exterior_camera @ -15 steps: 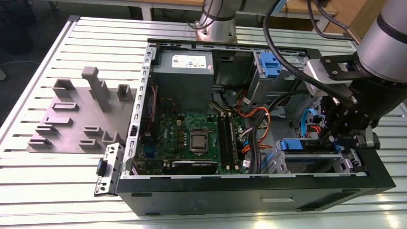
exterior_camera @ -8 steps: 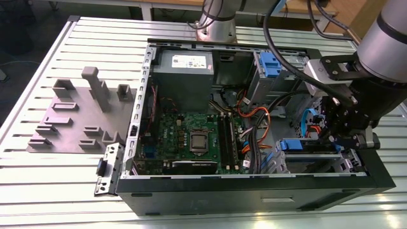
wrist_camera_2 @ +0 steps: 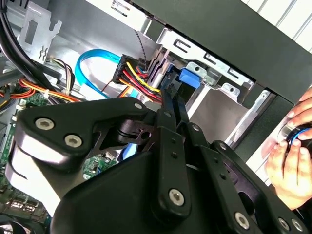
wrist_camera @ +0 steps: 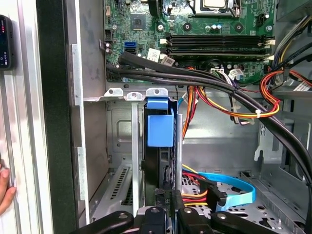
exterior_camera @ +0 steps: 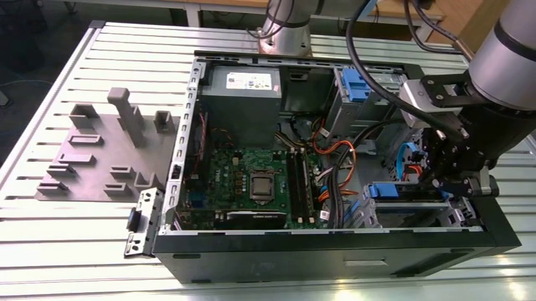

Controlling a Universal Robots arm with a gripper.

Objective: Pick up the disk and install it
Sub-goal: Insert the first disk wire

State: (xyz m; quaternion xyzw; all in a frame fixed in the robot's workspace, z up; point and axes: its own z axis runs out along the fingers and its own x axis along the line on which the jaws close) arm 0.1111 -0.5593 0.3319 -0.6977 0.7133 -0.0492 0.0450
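The disk (exterior_camera: 392,191) stands on edge in the drive bay at the front corner of the open computer case (exterior_camera: 335,248), on the exterior view's right. Its blue carrier tab (wrist_camera: 160,129) sits just under the bay's silver rail, and its dark edge runs back toward my fingers. My gripper (exterior_camera: 444,188) reaches down into the case at the disk's rear end. In the second wrist view the two black fingers (wrist_camera_2: 163,109) lie close together along the disk, pointing at the blue carrier (wrist_camera_2: 190,78). The gripper (wrist_camera: 165,207) looks shut on the disk.
Bundled black, orange and red cables (wrist_camera: 219,92) and a blue flat cable (wrist_camera: 234,187) cross beside the bay. The motherboard (exterior_camera: 251,182) and grey power-supply box (exterior_camera: 243,84) fill the case's other side. A grey fixture (exterior_camera: 100,150) lies on the slatted table. A person's hand (wrist_camera_2: 292,146) rests outside the case wall.
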